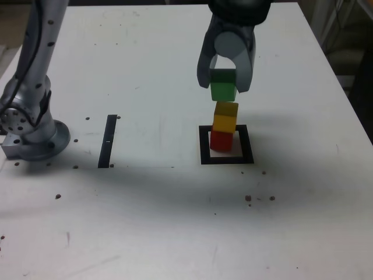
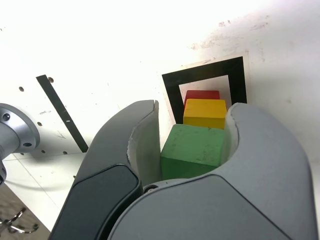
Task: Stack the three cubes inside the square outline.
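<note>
In the exterior view, the pincer (image 1: 224, 79) is closed on the green cube (image 1: 223, 85), one finger to each side of it, with the cube's lower part showing beneath the fingertips. Just below it in that view is the yellow cube (image 1: 225, 117), which rests on the red cube (image 1: 221, 140). The red cube is on the desk (image 1: 157, 221) inside the square outline (image 1: 247, 144), with white showing between it and the frame's right side as the exterior view shows it. The black tape strip (image 1: 108, 141) lies well apart, toward the exterior view's left.

In the wrist view, the green cube is between the two fingers, and its top looks roughly parallel to the yellow cube's. The yellow top shows just beyond the green cube's far edge, with a sliver of red and part of the square outline past it. From this angle I cannot tell how much height separates green from yellow, nor whether they touch.

The coming move seems to turn on that offset: the green cube probably needs to be centred over the yellow one before release. Set down off-centre, it could tip or nudge the stack.
</note>
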Robot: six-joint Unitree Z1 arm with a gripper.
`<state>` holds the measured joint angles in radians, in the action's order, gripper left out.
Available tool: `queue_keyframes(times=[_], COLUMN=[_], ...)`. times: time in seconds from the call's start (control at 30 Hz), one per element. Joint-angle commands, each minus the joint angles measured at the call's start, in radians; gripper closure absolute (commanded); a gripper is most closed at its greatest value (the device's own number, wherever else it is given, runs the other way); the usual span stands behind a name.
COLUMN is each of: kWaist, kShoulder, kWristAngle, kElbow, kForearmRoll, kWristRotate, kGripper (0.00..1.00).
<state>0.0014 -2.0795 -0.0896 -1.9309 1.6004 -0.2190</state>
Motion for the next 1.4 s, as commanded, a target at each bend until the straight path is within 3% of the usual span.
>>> queue_keyframes(times=[0.0, 0.27, 0.37, 0.43, 0.6, 0.67, 1.1, 1.37], kWaist=[-0.001, -0.001, -0.001, -0.001, -0.001, -0.001, -0.001, -0.001], kShoulder=[-0.011, -0.025, -0.028, -0.03, -0.031, -0.031, -0.015, 0.065], kWristAngle=[0.002, 0.008, 0.007, 0.008, 0.013, 0.013, 0.013, 0.003], kElbow=[-0.004, -0.004, 0.0, 0.004, 0.014, 0.016, 0.023, 0.059], kForearmRoll=[0.012, 0.008, 0.007, 0.007, 0.007, 0.007, 0.007, 0.005], kWristRotate=[0.001, 0.0, 0.0, -0.001, -0.004, -0.005, -0.006, -0.006], kGripper=[0.76, 0.76, 0.7, 0.59, 0.12, 0.03, 0.01, 0.0])
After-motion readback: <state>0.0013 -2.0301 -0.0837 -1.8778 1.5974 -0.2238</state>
